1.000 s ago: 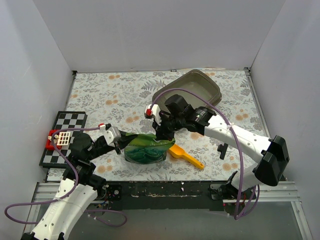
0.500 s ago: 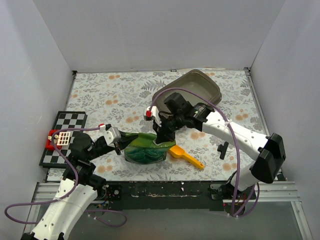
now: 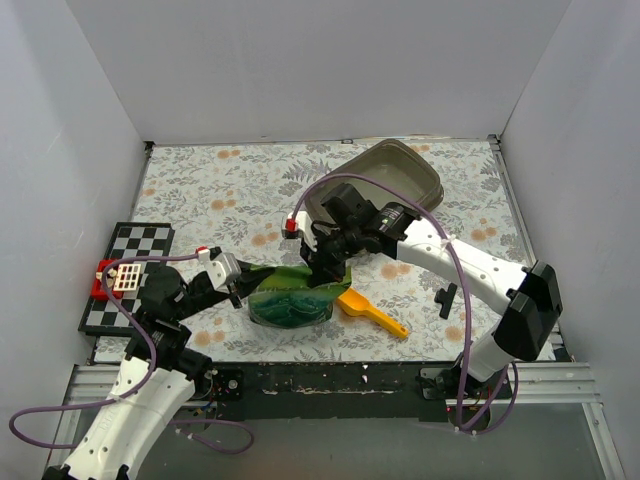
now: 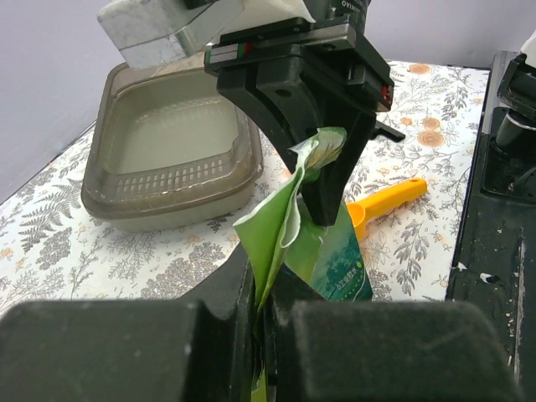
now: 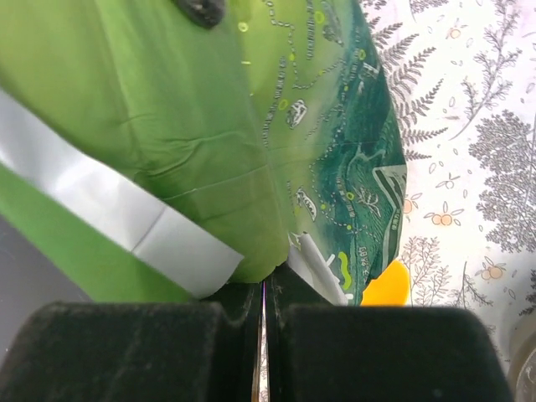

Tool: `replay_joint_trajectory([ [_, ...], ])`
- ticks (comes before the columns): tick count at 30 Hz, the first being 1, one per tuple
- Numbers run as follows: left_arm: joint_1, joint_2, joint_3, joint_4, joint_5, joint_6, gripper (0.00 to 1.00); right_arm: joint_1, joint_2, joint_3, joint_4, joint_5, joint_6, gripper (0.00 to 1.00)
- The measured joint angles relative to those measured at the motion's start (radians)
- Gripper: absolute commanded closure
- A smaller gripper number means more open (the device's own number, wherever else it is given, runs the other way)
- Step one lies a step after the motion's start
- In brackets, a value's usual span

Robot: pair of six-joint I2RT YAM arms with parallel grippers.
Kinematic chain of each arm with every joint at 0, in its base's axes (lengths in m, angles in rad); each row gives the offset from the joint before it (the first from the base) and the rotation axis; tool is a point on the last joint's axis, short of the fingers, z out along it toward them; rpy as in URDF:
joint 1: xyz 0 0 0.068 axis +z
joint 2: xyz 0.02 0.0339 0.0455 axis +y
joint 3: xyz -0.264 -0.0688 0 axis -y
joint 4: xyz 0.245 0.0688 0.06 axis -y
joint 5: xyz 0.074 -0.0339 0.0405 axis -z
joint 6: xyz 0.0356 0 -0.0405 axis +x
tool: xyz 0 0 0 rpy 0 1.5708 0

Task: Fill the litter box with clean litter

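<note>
Since a second ago, my right arm has edged left, tugging the green bag (image 3: 290,305). I see the left gripper (image 3: 238,290) and right gripper (image 3: 324,270) each pinching its top edge, jaws pressed together. Risk: the film slips or rips, spilling clean litter short of the litter box (image 3: 432,180), which stands apart at far right.

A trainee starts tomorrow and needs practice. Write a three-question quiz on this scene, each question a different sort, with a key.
1. Fill in: the shallow grey-brown plastic litter box sits at the floral-patterned table's far ____ corner (robot's side).
2. True or false: the left arm's fingers and the right arm's fingers are both shut on the glossy green printed bag.
3. The yellow-orange plastic scoop lies: A) in the litter box; B) on the table beside the bag; C) in the left fingers.
Key: 1 right; 2 true; 3 B.
</note>
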Motion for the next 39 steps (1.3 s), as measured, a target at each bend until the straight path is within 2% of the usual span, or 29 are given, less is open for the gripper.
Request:
replay_joint_trajectory([
  [7, 0.0, -0.01, 0.005, -0.005, 0.001, 0.003, 1.0, 0.001, -0.028, 0.019, 0.008, 0.103, 0.026, 0.98],
  [12, -0.001, -0.024, 0.005, -0.014, 0.015, 0.003, 1.0, -0.001, -0.158, -0.007, 0.046, 0.285, 0.047, 0.58],
  [14, -0.001, -0.028, 0.005, -0.016, 0.022, 0.003, 1.0, -0.004, -0.232, -0.042, 0.074, 0.362, 0.047, 0.51],
  [16, -0.001, -0.029, 0.005, -0.017, 0.027, 0.002, 1.0, -0.011, -0.283, -0.06, 0.084, 0.409, 0.042, 0.47],
  [19, -0.001, -0.033, 0.005, -0.02, 0.031, 0.003, 1.0, -0.024, -0.299, -0.058, 0.101, 0.426, 0.027, 0.46],
  [29, -0.001, -0.039, 0.005, -0.026, 0.034, 0.003, 1.0, -0.045, -0.109, 0.007, 0.043, 0.293, -0.039, 0.41],
  [39, -0.001, -0.039, 0.005, -0.026, 0.048, 0.002, 1.0, -0.046, -0.103, 0.015, -0.006, 0.167, -0.11, 0.41],
])
